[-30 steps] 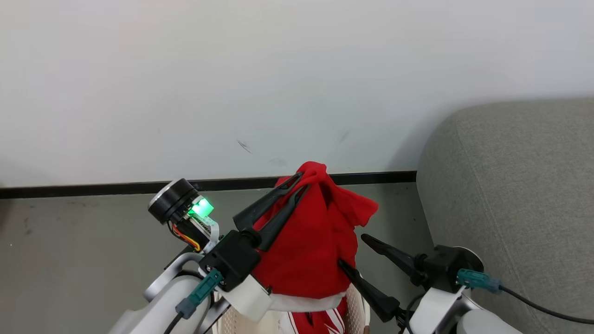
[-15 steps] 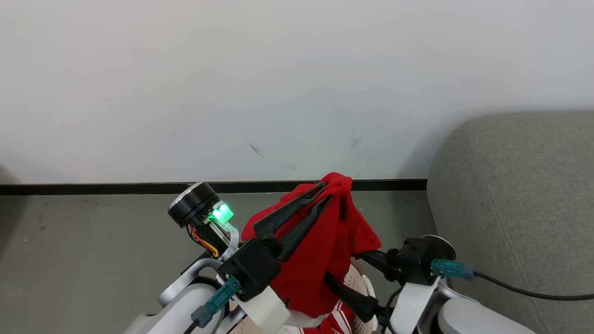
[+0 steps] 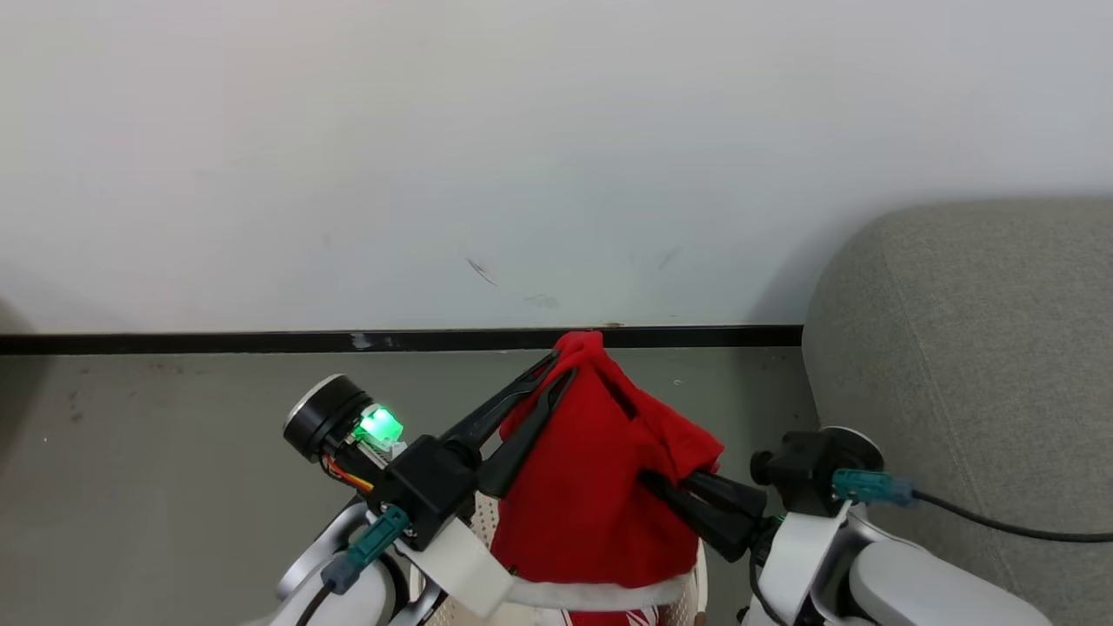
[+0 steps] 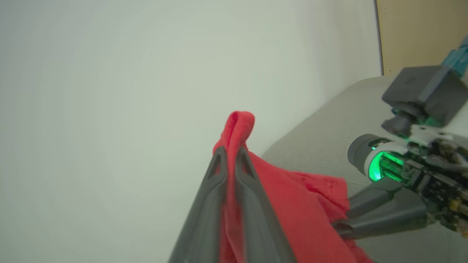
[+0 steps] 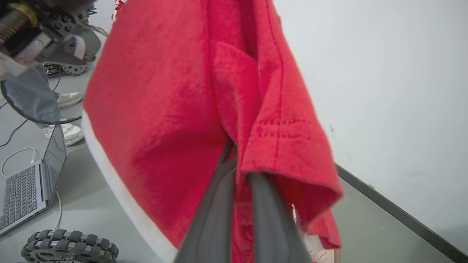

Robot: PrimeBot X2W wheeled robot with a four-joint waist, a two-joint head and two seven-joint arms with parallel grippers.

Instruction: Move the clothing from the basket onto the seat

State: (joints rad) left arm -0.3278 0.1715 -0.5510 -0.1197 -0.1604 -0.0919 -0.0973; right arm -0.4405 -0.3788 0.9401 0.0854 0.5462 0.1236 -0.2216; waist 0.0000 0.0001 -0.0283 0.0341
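One laptop (image 5: pixel 25 182), perhaps shoes (image 5: pixel 67 133), past clothing (image 5: pixel 161 109) pinched in the right gripper (image 3: pixel 650 480)

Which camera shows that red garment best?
The head view: the red garment hangs almost whole, held by the left claw and right claw, white hem included. The left wrist view catches its pinched top; the right wrist view, a close-up of its sleeve.

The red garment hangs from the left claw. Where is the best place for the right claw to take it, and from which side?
Grip the loose hemmed flap on the red garment, coming from the robot's right. It sticks out sideways below the left claw, a thick doubled edge facing the right claw, which is shut on it.
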